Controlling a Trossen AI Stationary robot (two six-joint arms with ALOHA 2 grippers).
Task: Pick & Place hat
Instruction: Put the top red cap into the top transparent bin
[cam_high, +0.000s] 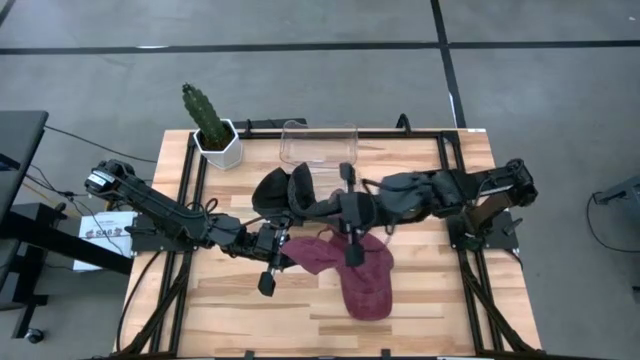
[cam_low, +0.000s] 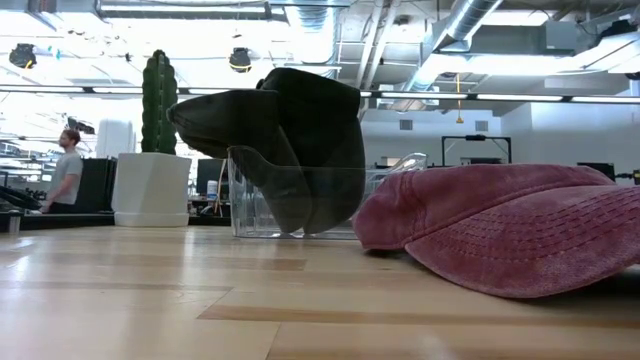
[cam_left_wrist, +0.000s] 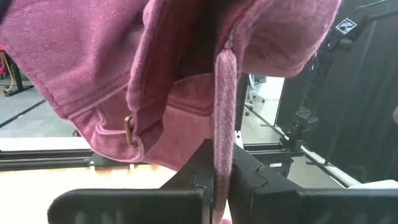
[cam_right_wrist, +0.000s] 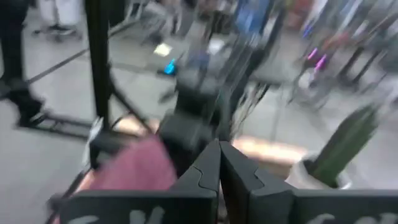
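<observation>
One red hat (cam_high: 362, 275) is held in the air over the wooden table (cam_high: 440, 310), near the middle. It is faded, soft cotton with stitched lines and a small brass buckle (cam_left_wrist: 130, 130) on the back strap. The left gripper (cam_high: 277, 247) has its fingers (cam_left_wrist: 186, 177) closed tight on a thin fold of the hat's back edge, so I think the picking step is in hand. Next it must lift without the cloth slipping out. The right gripper (cam_high: 351, 205) hangs over the hat with fingers pressed together, holding nothing. Behind stand a dark hat (cam_low: 275, 140), a clear box (cam_high: 318, 142) and a cactus pot (cam_high: 214, 130).
</observation>
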